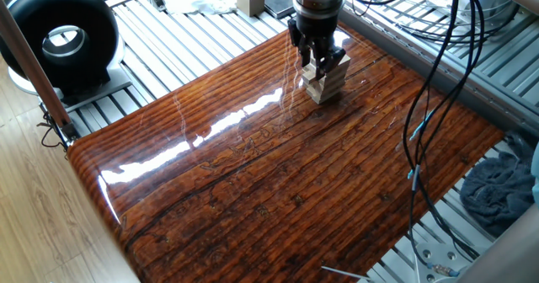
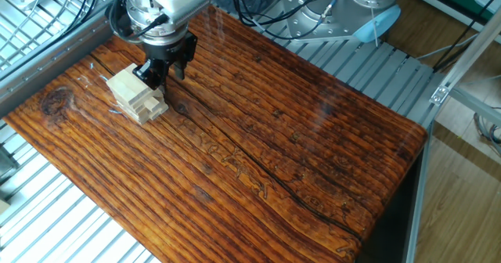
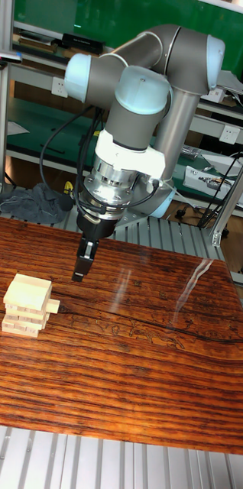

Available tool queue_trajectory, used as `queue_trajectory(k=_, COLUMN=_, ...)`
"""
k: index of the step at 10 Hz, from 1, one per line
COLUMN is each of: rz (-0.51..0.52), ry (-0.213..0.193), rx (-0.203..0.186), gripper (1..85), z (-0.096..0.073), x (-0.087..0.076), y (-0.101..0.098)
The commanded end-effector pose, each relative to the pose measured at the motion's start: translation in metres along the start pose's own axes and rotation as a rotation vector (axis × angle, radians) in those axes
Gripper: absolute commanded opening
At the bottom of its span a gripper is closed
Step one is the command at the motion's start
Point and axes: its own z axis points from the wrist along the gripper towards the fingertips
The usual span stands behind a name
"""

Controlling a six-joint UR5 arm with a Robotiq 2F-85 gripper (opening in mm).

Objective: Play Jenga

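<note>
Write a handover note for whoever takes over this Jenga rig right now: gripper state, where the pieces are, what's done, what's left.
Gripper: empty, jaws slightly apart, hanging just beside the tower, above the table; contact cannot be judged.
Tower: upright near the table's corner, crosswise layers, one block sticking out of a middle layer.
Done: no block is out of the tower; none lies loose on the table.
Left: draw a block free and set it on top without toppling the stack.
</note>
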Motion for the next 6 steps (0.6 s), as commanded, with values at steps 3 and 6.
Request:
queue_trajectory(k=3, rz=-0.093, ry=-0.056, rx=0.056, gripper=45.7, z=-0.004, x=-0.005, y=-0.019)
queue_trajectory(k=6, rz=-0.097, ry=-0.065, rx=0.062, gripper=45.7, z=0.003, x=-0.002, y=-0.026)
